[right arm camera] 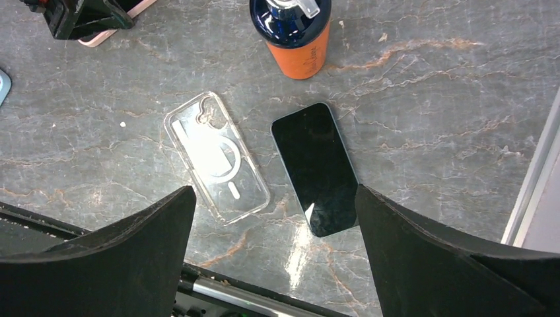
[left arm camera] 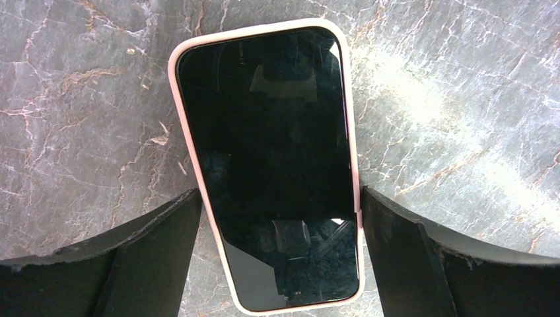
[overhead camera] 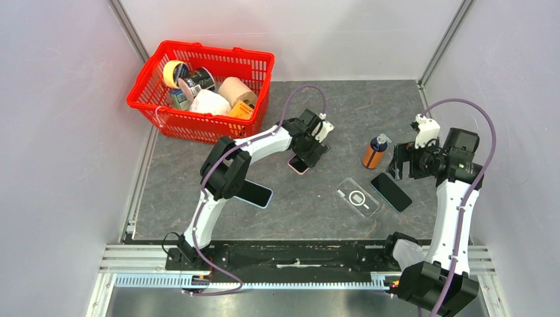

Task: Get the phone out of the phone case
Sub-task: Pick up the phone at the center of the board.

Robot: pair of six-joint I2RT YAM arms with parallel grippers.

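Left hand (left arm camera: 280,198) sat open astride the black phone in pale pink case (left arm camera: 264,152). Long axis ran between fingers (left arm camera: 152,254).

From above, we see only a corner of the pink-cased phone (overhead camera: 298,165) under the left gripper (overhead camera: 309,146). The left arm (overhead camera: 228,173) covers part of a blue-cased phone (overhead camera: 257,195).

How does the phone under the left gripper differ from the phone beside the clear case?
The cased phone wears a pink case; the bare phone has none, the clear case empty beside it. The cased phone lies within the open left gripper; the bare phone lies free. Both lie flat, dark screens up.
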